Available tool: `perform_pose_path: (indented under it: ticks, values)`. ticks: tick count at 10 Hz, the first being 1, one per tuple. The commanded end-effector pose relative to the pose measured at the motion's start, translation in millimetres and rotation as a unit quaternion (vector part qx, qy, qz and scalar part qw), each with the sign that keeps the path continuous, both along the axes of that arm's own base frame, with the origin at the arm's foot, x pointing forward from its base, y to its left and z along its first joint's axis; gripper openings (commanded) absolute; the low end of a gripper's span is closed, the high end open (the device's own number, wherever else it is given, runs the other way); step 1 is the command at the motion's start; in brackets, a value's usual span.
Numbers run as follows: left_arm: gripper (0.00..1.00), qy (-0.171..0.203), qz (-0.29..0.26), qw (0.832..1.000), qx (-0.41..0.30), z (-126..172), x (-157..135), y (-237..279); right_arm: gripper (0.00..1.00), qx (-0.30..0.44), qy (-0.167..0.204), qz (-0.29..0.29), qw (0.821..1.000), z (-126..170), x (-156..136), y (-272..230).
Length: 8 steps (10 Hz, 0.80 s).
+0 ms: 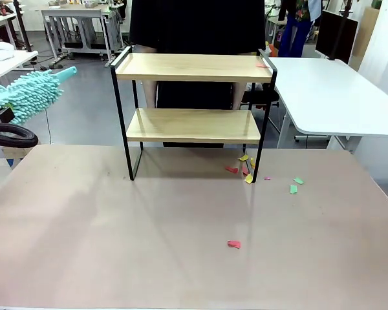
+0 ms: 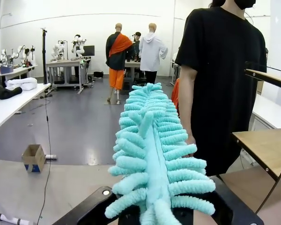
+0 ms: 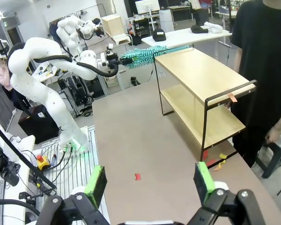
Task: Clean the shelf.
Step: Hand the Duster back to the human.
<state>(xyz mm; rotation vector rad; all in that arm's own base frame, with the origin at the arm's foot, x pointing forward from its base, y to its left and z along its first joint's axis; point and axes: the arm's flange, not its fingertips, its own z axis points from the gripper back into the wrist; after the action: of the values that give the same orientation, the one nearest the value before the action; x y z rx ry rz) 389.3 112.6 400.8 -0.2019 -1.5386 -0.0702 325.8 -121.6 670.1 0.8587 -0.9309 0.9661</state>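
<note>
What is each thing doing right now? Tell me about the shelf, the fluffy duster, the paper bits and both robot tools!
shelf: upright on the table, one pink scrap at the top board's right end.
duster: held up in the air, left of the shelf, not touching it.
paper scraps: scattered on the table by the shelf's right leg.
left tool: shut on the duster.
right tool: open, holding nothing, above the table.

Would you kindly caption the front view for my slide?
Duster raised left of the shelf; paper scraps litter the table.
</note>
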Motion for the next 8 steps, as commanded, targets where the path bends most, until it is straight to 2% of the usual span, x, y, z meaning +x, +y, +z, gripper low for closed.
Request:
perform_pose_path:
  ticks: [1, 8]
  values:
    - [0.17, -0.005, 0.002, 1.0, 0.004, 1.2, -0.1, 3.0, 1.0, -0.003, -0.007, 0.005, 1.0, 2.7, -0.4, -1.0]
    - [0.17, -0.005, 0.002, 1.0, 0.004, 1.2, -0.1, 3.0, 1.0, -0.003, -0.007, 0.005, 1.0, 2.7, -0.4, -1.0]
